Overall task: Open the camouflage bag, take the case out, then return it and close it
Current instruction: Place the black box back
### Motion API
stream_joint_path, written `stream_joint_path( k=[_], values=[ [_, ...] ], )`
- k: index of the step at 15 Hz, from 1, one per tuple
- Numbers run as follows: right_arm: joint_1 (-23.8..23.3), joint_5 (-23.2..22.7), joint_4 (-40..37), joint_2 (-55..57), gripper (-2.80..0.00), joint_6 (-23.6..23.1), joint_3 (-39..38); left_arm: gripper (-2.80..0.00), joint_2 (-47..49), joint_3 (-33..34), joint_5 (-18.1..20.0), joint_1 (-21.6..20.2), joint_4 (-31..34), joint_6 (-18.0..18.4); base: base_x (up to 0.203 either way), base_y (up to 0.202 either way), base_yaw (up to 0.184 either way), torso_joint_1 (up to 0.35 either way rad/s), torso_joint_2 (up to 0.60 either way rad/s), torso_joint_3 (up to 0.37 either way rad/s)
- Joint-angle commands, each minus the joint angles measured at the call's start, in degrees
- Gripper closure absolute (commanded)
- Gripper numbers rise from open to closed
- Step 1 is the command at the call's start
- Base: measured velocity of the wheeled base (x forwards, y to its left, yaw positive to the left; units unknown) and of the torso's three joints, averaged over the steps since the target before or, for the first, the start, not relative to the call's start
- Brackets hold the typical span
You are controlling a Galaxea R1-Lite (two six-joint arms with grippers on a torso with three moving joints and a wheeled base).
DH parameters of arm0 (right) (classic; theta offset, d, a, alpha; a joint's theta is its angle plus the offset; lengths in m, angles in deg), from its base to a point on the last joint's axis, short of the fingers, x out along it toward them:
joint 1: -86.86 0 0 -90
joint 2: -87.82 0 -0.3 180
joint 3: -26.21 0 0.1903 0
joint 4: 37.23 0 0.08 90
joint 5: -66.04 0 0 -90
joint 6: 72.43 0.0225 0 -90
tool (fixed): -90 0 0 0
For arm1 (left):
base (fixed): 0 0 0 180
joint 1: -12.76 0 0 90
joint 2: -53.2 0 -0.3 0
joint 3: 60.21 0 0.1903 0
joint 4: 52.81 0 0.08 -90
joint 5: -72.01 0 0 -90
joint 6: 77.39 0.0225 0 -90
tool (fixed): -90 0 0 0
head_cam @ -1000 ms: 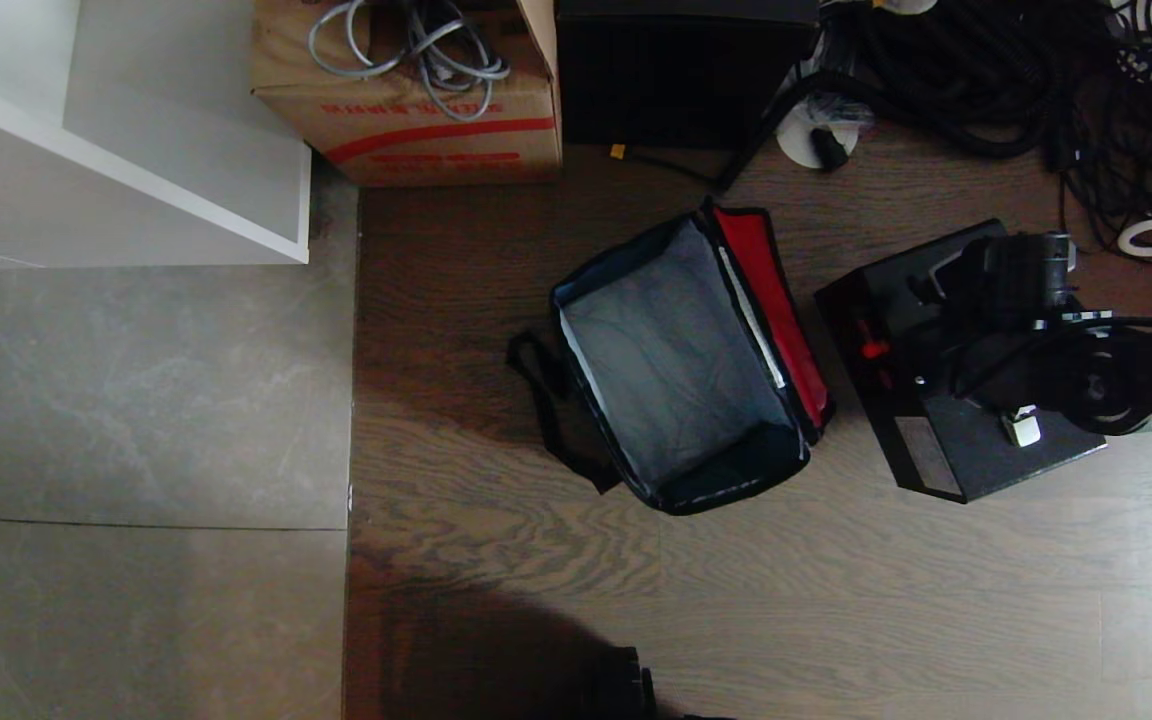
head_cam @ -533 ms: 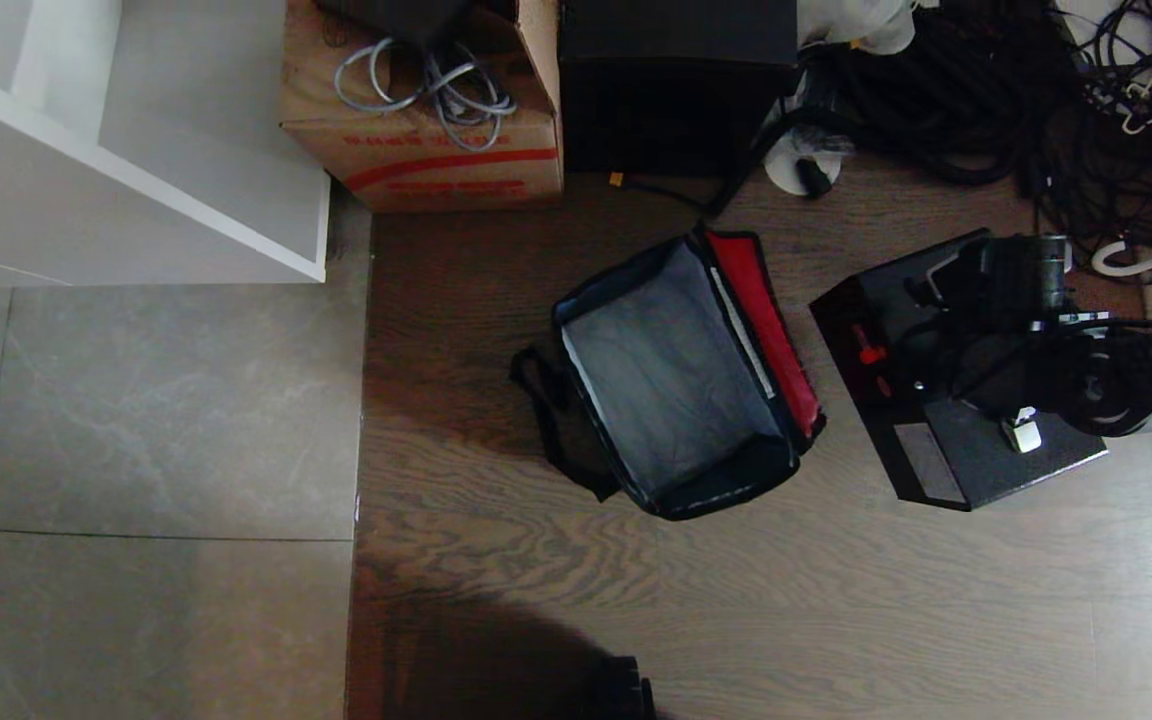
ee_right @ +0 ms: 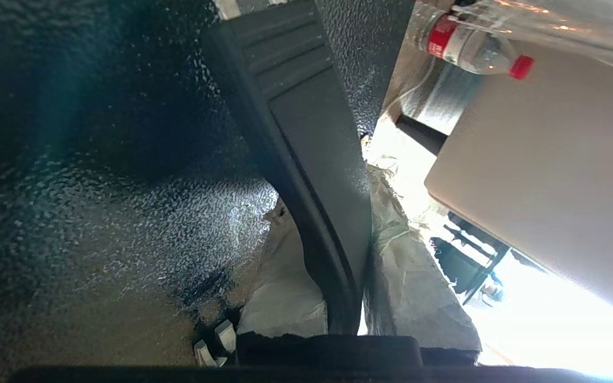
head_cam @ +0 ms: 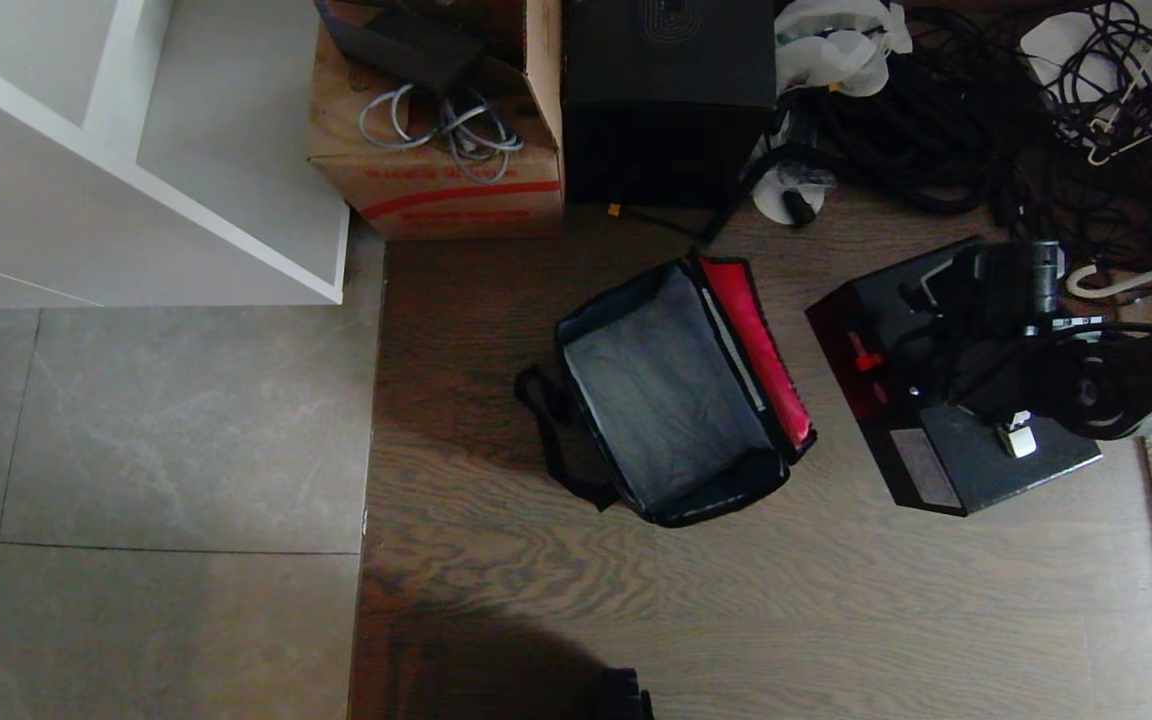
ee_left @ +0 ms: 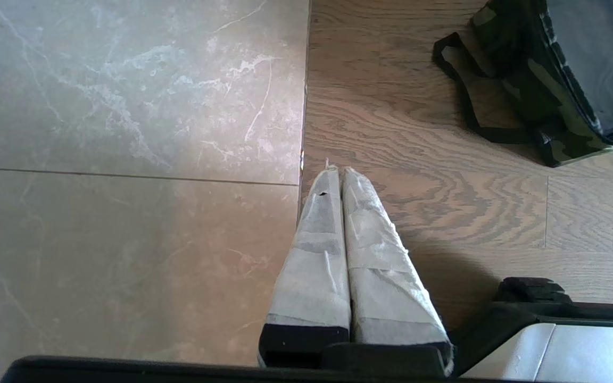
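My right gripper (ee_right: 349, 298) pinches the case's handle (ee_right: 296, 138) to carry it left into the open camouflage bag (head_cam: 671, 395) (left gripper (ee_left: 336, 175) parked, pressed together).

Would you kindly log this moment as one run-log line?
camouflage bag: open, empty | case: outside bag, at its right | right gripper: shut on case handle | left gripper: shut, idle

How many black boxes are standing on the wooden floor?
2. The case stands to the right of the open camouflage bag, under the right gripper. The taller black box stands beside the cardboard carton. Cables may hide more.
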Motion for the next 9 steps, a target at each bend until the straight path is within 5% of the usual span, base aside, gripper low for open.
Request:
stream_joint_path(
  k=[1, 9],
  values=[
    [1.80, 0.34, 0.26, -0.01, 0.00, -0.18, 0.04, 0.00, 0.06, -0.04, -0.01, 0.00, -0.01, 0.04, 0.000, 0.000, 0.000, 0.000, 0.00, 0.000],
    [8.03, 0.63, -2.35, -0.59, 0.00, -0.34, 6.20, 0.00, 0.06, -0.09, -0.01, 0.00, -0.01, 0.01, 0.000, 0.000, 0.000, 0.000, 0.00, 0.000]
  ],
)
